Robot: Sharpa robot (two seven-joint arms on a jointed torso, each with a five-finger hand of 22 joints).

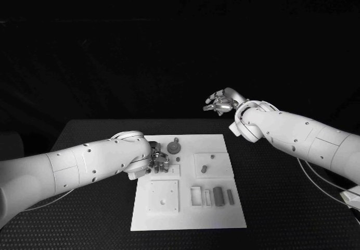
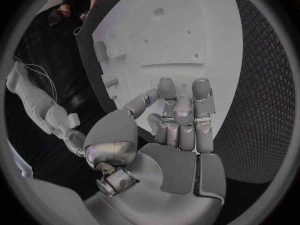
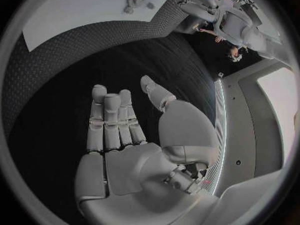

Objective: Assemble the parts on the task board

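Head camera: high, looking steeply down and forward over the black table (image 1: 300, 208); the whole task board (image 1: 189, 208) lies at middle distance in the lower centre, both arms entering from the sides.

Left wrist camera: behind the left hand (image 2: 178, 122), very close to it, facing along the palm onto the task board (image 2: 187, 25) just beyond the fingers; board near and large, table mat (image 2: 262, 110) beside it.

Right wrist camera: behind the right hand (image 3: 125, 130), close to it, facing the dark space past the table's edge; the task board (image 3: 81, 10) sits well away at the circle's rim.

Shared: all three take in the task board and the table surface; the head view also covers both hands (image 1: 156, 160) (image 1: 220, 102).
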